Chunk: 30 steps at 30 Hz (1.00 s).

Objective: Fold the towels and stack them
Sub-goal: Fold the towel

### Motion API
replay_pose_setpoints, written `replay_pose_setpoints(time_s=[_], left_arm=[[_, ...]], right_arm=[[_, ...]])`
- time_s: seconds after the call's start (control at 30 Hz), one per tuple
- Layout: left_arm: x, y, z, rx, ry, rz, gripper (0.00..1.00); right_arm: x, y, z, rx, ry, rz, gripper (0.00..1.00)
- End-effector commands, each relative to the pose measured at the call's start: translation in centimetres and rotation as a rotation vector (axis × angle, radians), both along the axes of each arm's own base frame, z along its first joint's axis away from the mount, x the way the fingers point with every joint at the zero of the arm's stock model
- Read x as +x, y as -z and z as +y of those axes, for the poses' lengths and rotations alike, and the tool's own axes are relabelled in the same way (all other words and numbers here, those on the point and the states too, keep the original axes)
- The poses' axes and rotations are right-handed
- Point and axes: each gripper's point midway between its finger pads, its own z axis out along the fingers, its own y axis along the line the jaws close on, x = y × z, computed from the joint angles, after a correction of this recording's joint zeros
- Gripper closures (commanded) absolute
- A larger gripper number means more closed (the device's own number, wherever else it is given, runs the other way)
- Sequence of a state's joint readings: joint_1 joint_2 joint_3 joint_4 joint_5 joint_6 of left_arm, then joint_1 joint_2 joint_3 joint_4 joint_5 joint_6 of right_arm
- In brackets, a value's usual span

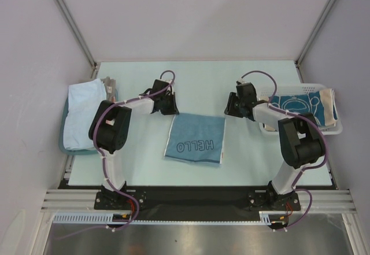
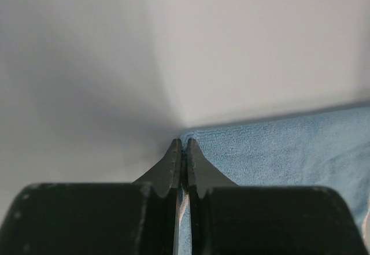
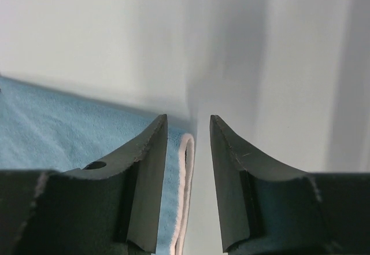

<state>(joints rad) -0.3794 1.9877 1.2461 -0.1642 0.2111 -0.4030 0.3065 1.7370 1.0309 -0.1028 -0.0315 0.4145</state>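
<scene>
The blue HELLO towel lies flat in the middle of the table. The left gripper is clamped on its far left corner; the right gripper stands with fingers apart, the white-edged far right corner between them

Overhead camera looks down from behind; wrist cameras closely face corners of the blue towel.

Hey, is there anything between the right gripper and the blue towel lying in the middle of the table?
Nothing visible stands in the way. The right gripper is open, and the far right corner of the blue towel sits between its jaws.
</scene>
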Motion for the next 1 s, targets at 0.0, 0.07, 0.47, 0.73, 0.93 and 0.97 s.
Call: replay_pose_setpoints(time_s=[0.0,0.07,0.47,0.73,0.93,0.97], left_arm=[[0.6,-0.9,1.3,0.016,-0.074,-0.038,0.97],[0.4,-1.1,1.6,0.02,-0.084,-0.04,0.97],[0.3,-1.5,2.3,0.031,-0.118,-0.066,0.97],[1.5,-2.1,1.7,-0.001,-0.1,-0.1,0.96],[2.7,-2.6,1.8,-0.032,-0.097,-0.138,0.97],[2.9,-2.8,1.9,-0.034,-0.099,-0.146,0.98]], right_arm=[[-1.2,0.3,0.9,0.0,-0.056,0.008,0.59],[-1.4,0.6,1.6,0.001,-0.078,0.011,0.59],[-1.7,2.4,3.2,-0.018,-0.108,0.031,0.6],[0.4,2.7,3.9,-0.018,-0.119,0.03,0.67],[1.4,2.7,3.9,-0.02,-0.124,0.03,0.84],[1.7,2.5,4.0,-0.018,-0.129,0.024,0.89]])
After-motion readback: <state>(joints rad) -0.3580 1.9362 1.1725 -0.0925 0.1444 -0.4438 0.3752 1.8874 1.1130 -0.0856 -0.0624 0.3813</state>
